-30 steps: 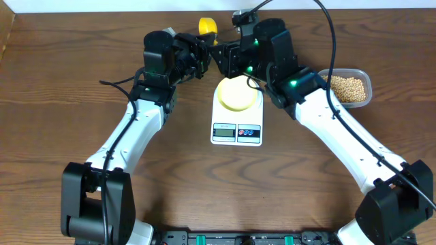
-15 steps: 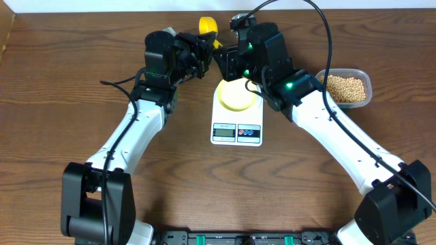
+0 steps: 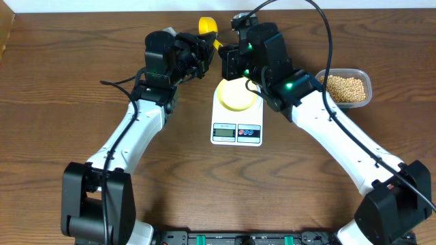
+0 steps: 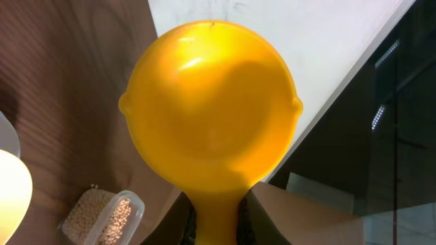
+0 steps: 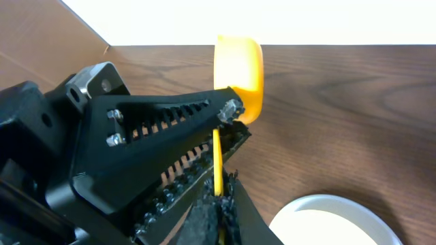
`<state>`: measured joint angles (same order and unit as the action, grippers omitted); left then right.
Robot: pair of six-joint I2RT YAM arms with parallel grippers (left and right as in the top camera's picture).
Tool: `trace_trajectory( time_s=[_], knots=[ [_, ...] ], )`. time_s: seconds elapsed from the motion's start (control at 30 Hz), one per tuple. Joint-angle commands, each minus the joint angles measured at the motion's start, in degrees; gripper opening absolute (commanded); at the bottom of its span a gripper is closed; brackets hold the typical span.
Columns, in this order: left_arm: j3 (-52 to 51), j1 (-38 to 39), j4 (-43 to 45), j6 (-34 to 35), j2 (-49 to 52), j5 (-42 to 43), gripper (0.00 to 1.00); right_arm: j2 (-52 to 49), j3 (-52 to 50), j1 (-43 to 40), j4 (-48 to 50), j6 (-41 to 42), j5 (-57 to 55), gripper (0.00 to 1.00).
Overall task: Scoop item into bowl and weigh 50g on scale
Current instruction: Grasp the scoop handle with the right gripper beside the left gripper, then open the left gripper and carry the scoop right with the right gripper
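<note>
A yellow scoop [image 3: 208, 26] is held in the air behind the white scale [image 3: 237, 131]. My left gripper [image 3: 201, 57] is shut on its handle; in the left wrist view the empty scoop cup [image 4: 211, 102] fills the frame above the fingers [image 4: 216, 221]. My right gripper [image 3: 223, 60] meets it from the right, and in the right wrist view its fingers [image 5: 219, 204] are closed around the thin handle below the cup [image 5: 240, 64]. The pale yellow-green bowl [image 3: 237, 95] stands empty on the scale. The beige beans [image 3: 347, 86] lie in a clear tub at the right.
The clear tub [image 3: 368, 95] stands at the table's right side and also shows in the left wrist view [image 4: 102, 214]. A white wall runs behind the table's far edge. Both arms crowd the space just behind the scale.
My right gripper has shifted slightly left, closer to my left gripper and the scoop handle. The left arm, the bowl and the scale have not moved.
</note>
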<state>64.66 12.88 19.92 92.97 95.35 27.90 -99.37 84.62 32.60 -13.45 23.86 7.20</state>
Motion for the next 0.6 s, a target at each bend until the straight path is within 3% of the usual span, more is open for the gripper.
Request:
trace_trajectory(
  time_s=[0.0,0.37,0.4,0.57],
  knots=[
    [1.3,0.2,0.3,-0.3,-0.9,0.1,0.08,-0.5,0.7,0.1,-0.1,-0.4,-2.2,0.01],
    [1.2,0.2,0.3,-0.8,-0.9,0.1,0.07,-0.5,0.7,0.1,-0.9,-0.4,-2.2,0.06],
    [1.3,0.2,0.3,-0.8,-0.9,0.1,0.07,-0.5,0.7,0.1,-0.9,-1.4,-2.2,0.02],
    [1.3,0.2,0.3,-3.7,-0.9,0.1,0.08,-0.5,0.7,0.0,0.4,-7.3,-2.2,0.01]
  ],
)
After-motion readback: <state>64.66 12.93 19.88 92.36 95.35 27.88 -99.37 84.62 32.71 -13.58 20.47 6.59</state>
